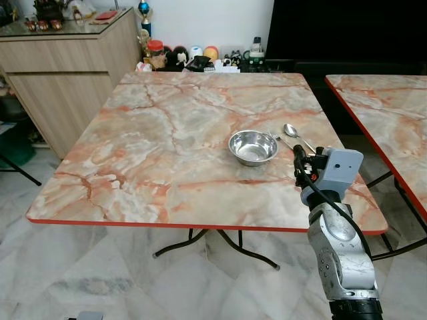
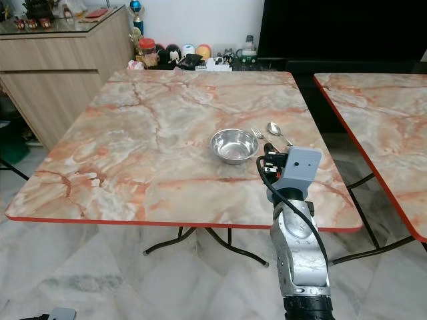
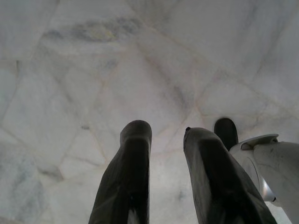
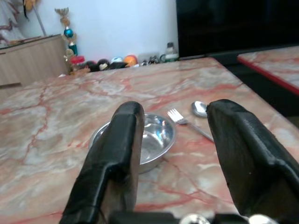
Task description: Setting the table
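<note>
Marble table (image 1: 167,133), right gripper (image 4: 175,140) spread

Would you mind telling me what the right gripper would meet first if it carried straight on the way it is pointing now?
Most likely the wall or the black screen beyond the table. The right gripper, fingers open, points about level across the marble table, well above the steel bowl; the fork lies just beside. Depth is uncertain.

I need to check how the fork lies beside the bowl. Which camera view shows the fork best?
The right wrist view: the fork lies close ahead, tines plain, between the steel bowl and the spoon. Both eye views show it small and thin, its handle end hidden behind the right gripper. The left wrist view faces the floor.
</note>
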`<state>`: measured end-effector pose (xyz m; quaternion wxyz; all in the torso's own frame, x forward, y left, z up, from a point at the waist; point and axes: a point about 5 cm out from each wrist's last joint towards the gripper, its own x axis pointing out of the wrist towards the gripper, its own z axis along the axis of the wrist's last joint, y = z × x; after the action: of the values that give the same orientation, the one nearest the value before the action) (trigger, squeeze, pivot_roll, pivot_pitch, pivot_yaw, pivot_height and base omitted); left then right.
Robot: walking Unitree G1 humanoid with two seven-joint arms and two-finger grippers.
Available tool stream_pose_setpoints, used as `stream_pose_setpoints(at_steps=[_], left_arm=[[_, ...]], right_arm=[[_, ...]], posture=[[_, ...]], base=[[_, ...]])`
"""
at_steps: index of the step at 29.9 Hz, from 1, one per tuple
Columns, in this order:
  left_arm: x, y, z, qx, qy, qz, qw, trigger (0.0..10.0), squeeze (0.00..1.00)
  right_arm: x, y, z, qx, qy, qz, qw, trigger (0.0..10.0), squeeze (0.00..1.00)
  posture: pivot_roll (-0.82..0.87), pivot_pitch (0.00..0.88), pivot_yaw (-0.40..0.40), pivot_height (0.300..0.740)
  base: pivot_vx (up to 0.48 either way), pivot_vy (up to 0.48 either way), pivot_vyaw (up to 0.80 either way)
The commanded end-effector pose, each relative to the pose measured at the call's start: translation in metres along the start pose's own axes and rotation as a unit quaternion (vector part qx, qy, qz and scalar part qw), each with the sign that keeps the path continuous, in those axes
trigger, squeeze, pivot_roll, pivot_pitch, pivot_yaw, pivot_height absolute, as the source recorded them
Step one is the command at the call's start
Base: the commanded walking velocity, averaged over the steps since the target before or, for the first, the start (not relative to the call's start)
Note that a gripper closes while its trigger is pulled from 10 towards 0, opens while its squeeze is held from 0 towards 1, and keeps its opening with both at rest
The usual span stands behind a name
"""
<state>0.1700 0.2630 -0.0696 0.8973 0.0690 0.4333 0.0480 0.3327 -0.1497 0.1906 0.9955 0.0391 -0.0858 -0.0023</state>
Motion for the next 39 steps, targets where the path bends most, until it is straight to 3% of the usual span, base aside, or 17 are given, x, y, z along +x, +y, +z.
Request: stream_pose_setpoints(at_steps=[1, 3, 4, 12, 13, 14, 15, 16, 18, 19, 20, 21, 22, 39], left_arm=[[-0.001, 0.0, -0.005, -0.001, 0.009, -0.001, 1.0, 10.0, 0.0], [-0.001, 0.0, -0.005, -0.001, 0.009, 0.0, 1.0, 10.0, 0.0], [-0.001, 0.0, -0.005, -0.001, 0.009, 0.0, 1.0, 10.0, 0.0], [-0.001, 0.0, -0.005, -0.001, 0.008, -0.001, 1.0, 10.0, 0.0], [-0.001, 0.0, -0.005, -0.001, 0.008, -0.002, 1.0, 10.0, 0.0], [-0.001, 0.0, -0.005, -0.001, 0.008, -0.002, 1.0, 10.0, 0.0], [-0.001, 0.0, -0.005, -0.001, 0.008, -0.002, 1.0, 10.0, 0.0], [-0.001, 0.0, -0.005, -0.001, 0.008, -0.002, 1.0, 10.0, 0.0], [-0.001, 0.0, -0.005, -0.001, 0.008, -0.002, 1.0, 10.0, 0.0], [-0.001, 0.0, -0.005, -0.001, 0.008, -0.002, 1.0, 10.0, 0.0], [-0.001, 0.0, -0.005, -0.001, 0.008, -0.002, 1.0, 10.0, 0.0], [-0.001, 0.0, -0.005, -0.001, 0.008, -0.002, 1.0, 10.0, 0.0], [-0.001, 0.0, -0.005, 0.0, 0.008, -0.002, 1.0, 10.0, 0.0], [-0.001, -0.001, -0.006, 0.008, 0.014, -0.001, 1.0, 10.0, 0.0]], right_arm=[[-0.002, -0.001, -0.001, -0.005, 0.003, 0.005, 1.0, 10.0, 1.0], [-0.002, 0.0, -0.002, -0.007, 0.005, 0.01, 1.0, 10.0, 1.0], [-0.002, 0.001, -0.002, -0.008, 0.005, 0.012, 1.0, 10.0, 0.0], [-0.002, 0.005, -0.004, 0.001, 0.008, 0.029, 1.0, 10.0, 0.0], [-0.002, 0.005, -0.003, -0.002, 0.008, 0.028, 1.0, 10.0, 0.44], [-0.002, 0.005, -0.003, -0.002, 0.008, 0.028, 1.0, 10.0, 0.44], [-0.003, 0.005, -0.004, 0.0, 0.01, 0.029, 1.0, 10.0, 0.95], [-0.003, 0.006, -0.005, 0.0, 0.013, 0.032, 0.999, 10.0, 1.0], [-0.004, 0.006, -0.006, -0.004, 0.015, 0.034, 0.999, 10.0, 1.0], [-0.004, 0.007, -0.006, -0.006, 0.017, 0.036, 0.999, 10.0, 0.93], [-0.004, 0.008, -0.007, -0.008, 0.018, 0.039, 0.999, 10.0, 0.6], [-0.004, 0.009, -0.007, -0.009, 0.018, 0.041, 0.999, 10.0, 0.18], [-0.004, 0.011, -0.007, -0.007, 0.02, 0.048, 0.999, 10.0, 0.0], [-0.009, 0.018, -0.015, -0.014, 0.041, 0.081, 0.996, 10.0, 0.0]], posture=[[-0.03, 0.106, 0.034, 0.74], [-0.03, 0.107, 0.034, 0.74], [-0.03, 0.107, 0.034, 0.74], [-0.03, 0.106, 0.034, 0.74], [-0.03, 0.107, 0.034, 0.74], [-0.03, 0.107, 0.034, 0.74], [-0.03, 0.107, 0.034, 0.74], [-0.03, 0.107, 0.033, 0.74], [-0.03, 0.109, 0.033, 0.74], [-0.03, 0.109, 0.033, 0.74], [-0.03, 0.109, 0.033, 0.74], [-0.03, 0.109, 0.032, 0.74], [-0.03, 0.109, 0.032, 0.74], [-0.03, 0.111, 0.03, 0.74]], base=[[0.277, 0.0, 0.0], [0.281, 0.0, 0.0], [0.285, 0.0, 0.0], [0.301, 0.0, 0.0], [0.311, 0.0, 0.0], [0.311, 0.0, 0.0], [0.315, 0.0, 0.0], [0.311, 0.0, 0.0], [0.311, 0.0, 0.0], [0.315, 0.0, 0.0], [0.311, 0.0, 0.0], [0.315, 0.0, 0.0], [0.311, 0.0, 0.0], [0.152, 0.0, 0.0]])
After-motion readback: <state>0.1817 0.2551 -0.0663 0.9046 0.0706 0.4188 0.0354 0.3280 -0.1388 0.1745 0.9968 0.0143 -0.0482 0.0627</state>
